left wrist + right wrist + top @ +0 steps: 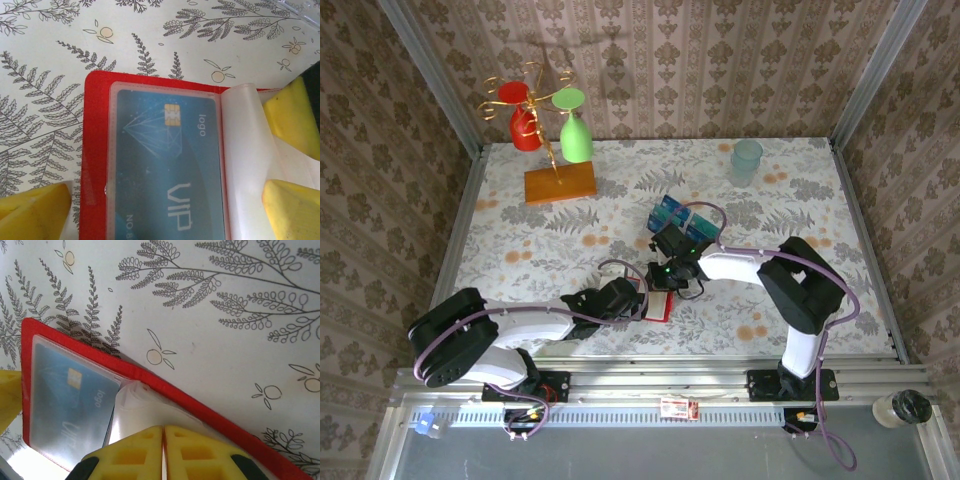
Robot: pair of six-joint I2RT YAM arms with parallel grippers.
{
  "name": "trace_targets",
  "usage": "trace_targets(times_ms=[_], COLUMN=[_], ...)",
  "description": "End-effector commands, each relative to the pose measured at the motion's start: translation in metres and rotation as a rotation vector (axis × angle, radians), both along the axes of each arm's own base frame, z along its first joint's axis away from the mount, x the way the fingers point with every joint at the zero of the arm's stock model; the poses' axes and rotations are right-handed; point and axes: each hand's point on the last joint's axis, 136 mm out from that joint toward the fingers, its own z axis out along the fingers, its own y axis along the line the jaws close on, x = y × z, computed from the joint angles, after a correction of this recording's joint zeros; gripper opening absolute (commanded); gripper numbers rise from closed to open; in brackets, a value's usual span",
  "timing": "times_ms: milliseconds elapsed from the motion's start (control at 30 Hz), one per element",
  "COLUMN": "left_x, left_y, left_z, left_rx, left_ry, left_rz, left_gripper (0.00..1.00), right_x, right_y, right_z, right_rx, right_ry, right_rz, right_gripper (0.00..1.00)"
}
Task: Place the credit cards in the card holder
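Observation:
The card holder [660,307] is a red wallet lying open near the table's front edge between both arms. A blue credit card [170,165] marked "VIP" sits inside its clear sleeve, and it also shows as the blue card [65,400] in the right wrist view. My left gripper [165,197] hovers open over the card holder [95,150], one yellow finger on each side. My right gripper [163,437] is shut on a loose clear sleeve page [145,410], lifted off the red cover [200,402]. More blue credit cards [672,212] stand in a clear rack behind.
The clear acrylic rack [685,222] stands just behind the right gripper [672,283]. A wooden-based gold stand [560,183] with a red and a green glass is at the back left. A pale blue cup [747,160] is at the back right.

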Motion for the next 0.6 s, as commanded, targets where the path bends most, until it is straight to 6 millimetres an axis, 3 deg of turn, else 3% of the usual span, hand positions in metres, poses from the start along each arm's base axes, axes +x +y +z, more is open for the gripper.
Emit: trace_targets(times_ms=[0,133,333,567], left_x=[-0.007,-0.007,-0.01,-0.012], left_y=[0.003,0.004,0.006,0.007], left_z=[-0.011,-0.015,-0.023,-0.027], left_rx=[0.041,0.048,0.049,0.044], left_ry=[0.037,0.04,0.049,0.053], left_rz=[-0.024,-0.02,-0.022,-0.014], left_gripper=[1.0,0.97,0.8,0.76], right_x=[-0.004,-0.003,0.0,0.005], right_y=[0.006,0.006,0.009,-0.001], right_z=[-0.008,-0.005,0.002,0.026], right_rx=[-0.004,-0.004,0.006,0.013], right_ry=[0.032,0.029,0.019,-0.046], right_rz=[0.011,0.01,0.005,-0.049], right_gripper=[0.1,0.11,0.17,0.36])
